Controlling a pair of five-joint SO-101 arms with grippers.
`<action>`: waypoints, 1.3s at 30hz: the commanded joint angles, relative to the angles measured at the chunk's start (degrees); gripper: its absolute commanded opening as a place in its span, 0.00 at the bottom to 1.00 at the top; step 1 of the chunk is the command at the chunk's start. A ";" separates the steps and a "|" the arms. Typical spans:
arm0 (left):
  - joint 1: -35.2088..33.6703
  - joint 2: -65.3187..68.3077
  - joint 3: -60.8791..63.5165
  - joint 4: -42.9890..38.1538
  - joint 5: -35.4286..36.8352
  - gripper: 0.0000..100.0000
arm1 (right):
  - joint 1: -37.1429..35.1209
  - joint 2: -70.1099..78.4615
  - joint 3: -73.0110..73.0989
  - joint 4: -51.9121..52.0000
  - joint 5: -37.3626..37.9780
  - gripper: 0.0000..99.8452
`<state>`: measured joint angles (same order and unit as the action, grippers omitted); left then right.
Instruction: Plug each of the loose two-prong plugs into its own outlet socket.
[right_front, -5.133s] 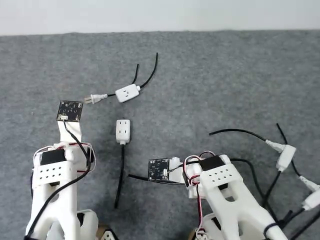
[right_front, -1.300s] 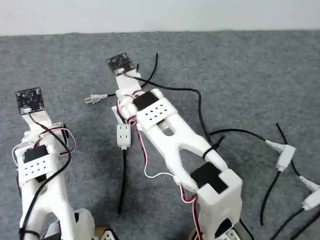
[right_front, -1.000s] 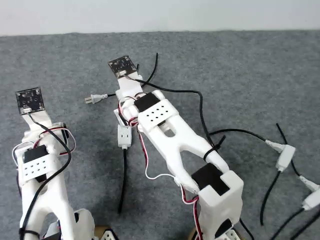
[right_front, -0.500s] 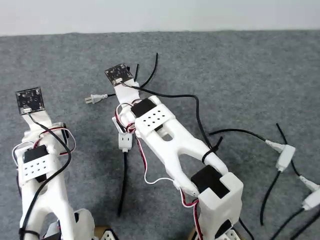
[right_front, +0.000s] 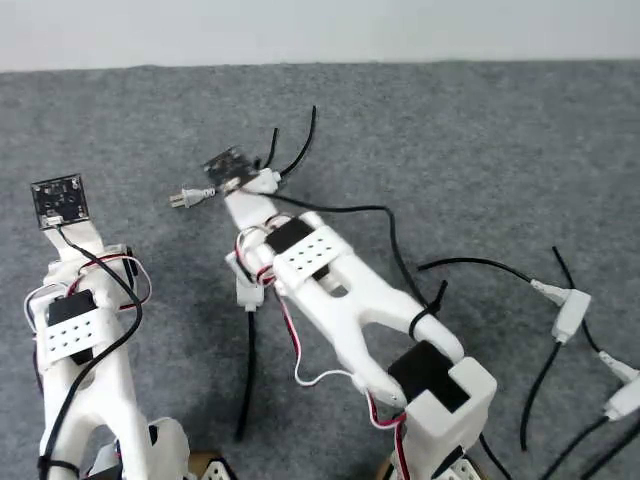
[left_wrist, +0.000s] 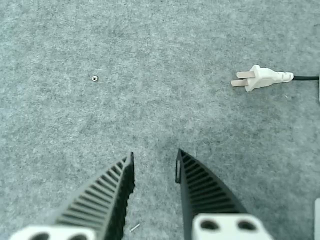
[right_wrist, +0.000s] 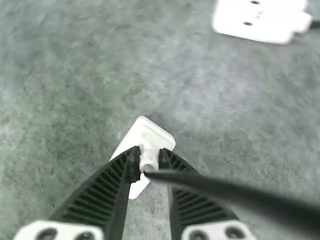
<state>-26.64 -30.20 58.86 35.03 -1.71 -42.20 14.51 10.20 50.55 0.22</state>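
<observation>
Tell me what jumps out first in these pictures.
The right end effector is clamped on a white plug at a white outlet socket, with a second socket lying nearby on the grey carpet. The left end effector hangs open over the carpet, a loose two-prong plug ahead of it, untouched.

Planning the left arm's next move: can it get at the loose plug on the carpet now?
Probably yes: the left gripper is open, and only bare carpet lies between it and the plug.
</observation>
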 joint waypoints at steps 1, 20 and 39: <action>0.09 -0.97 -2.51 -1.32 0.44 0.13 | -2.24 0.22 2.46 -0.04 2.11 0.01; 0.09 -0.97 -2.51 -1.32 0.44 0.13 | -6.55 0.13 -4.22 5.32 -6.77 0.19; -0.26 -0.97 -2.68 -1.32 0.44 0.13 | -9.36 3.47 -3.60 1.10 -15.47 0.22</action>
<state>-26.64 -30.20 58.86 35.03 -1.71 -51.08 17.23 7.74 53.45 -14.29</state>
